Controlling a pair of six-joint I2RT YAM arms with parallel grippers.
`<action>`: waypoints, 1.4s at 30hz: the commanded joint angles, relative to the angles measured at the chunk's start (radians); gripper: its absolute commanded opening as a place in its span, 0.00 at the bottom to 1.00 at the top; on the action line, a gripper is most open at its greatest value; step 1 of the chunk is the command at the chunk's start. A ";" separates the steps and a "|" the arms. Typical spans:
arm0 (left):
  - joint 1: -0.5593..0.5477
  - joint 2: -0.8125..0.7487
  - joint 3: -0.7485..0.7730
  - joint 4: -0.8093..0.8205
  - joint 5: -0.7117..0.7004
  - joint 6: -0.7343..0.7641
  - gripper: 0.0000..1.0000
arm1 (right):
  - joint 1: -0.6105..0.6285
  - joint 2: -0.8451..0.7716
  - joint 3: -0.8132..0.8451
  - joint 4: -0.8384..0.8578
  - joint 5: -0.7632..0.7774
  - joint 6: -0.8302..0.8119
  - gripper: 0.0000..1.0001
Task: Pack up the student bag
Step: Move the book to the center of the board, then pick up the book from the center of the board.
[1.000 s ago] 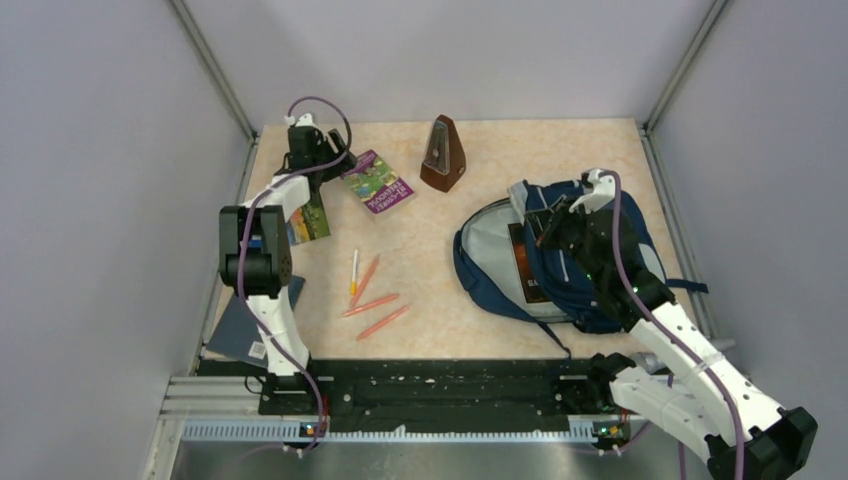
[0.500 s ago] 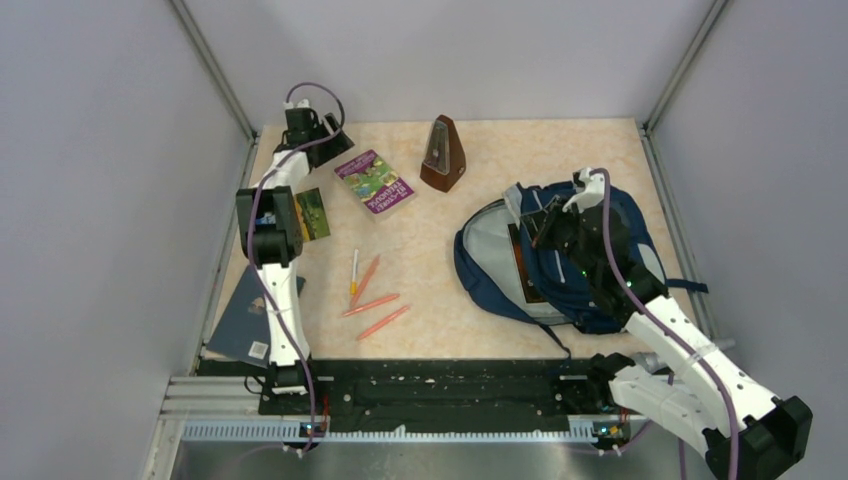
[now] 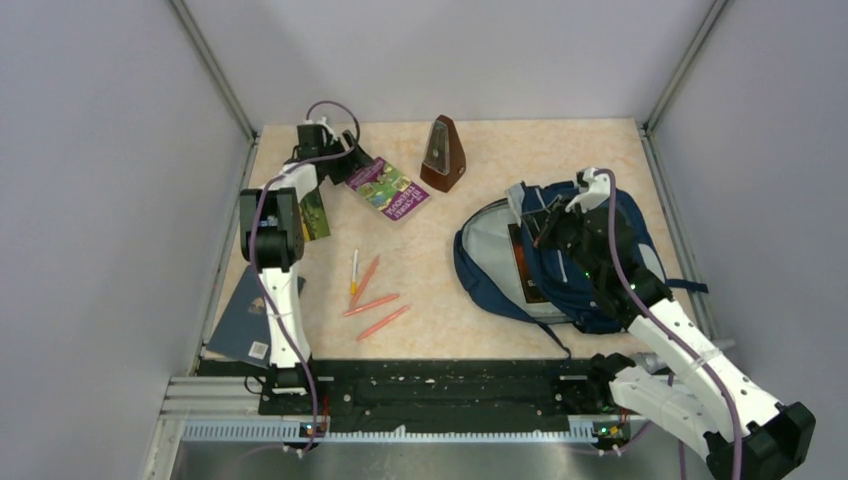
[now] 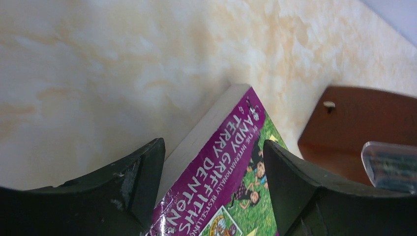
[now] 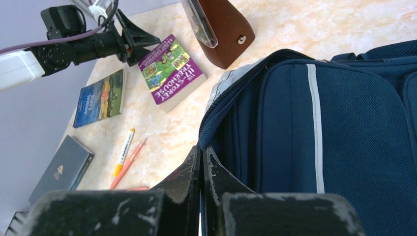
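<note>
Student bag (image 3: 487, 262) lies open on the right side of the table (image 3: 450, 330); one brown book (image 3: 524, 262) rests inside on the grey lining.
Right gripper (image 5: 202, 150) is fully closed, pinching the rim of the bag's opening. Left gripper (image 4: 212, 147) is spread wide, jaws straddling a corner of the purple book (image 4: 236, 191), not clamped. The cover reads "ANDY GRIFFITHS", "TERRY DENTON", "117-STORY TREEHOUSE".

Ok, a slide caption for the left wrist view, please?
Open left gripper straddles a corner of the purple book, wooden metronome at right.
</note>
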 commanded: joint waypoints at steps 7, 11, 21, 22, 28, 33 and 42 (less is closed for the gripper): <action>-0.132 -0.167 -0.226 -0.044 0.149 0.137 0.78 | -0.007 -0.046 0.056 0.061 -0.011 0.006 0.00; -0.188 -0.234 -0.325 -0.036 0.127 0.185 0.75 | -0.007 -0.048 0.054 0.059 -0.013 0.008 0.00; -0.263 -0.401 -0.594 0.153 0.103 -0.003 0.66 | -0.007 -0.038 0.048 0.066 -0.021 0.015 0.00; -0.263 -0.416 -0.623 0.189 0.107 -0.042 0.66 | -0.007 -0.036 0.048 0.067 -0.024 0.017 0.00; -0.264 -0.492 -0.750 0.403 0.147 -0.215 0.68 | -0.007 -0.031 0.045 0.068 -0.028 0.020 0.00; -0.273 -0.536 -0.788 0.435 0.130 -0.263 0.69 | -0.007 -0.030 0.045 0.072 -0.028 0.021 0.00; -0.301 -0.576 -0.792 0.348 0.057 -0.212 0.70 | -0.007 -0.027 0.044 0.074 -0.031 0.021 0.00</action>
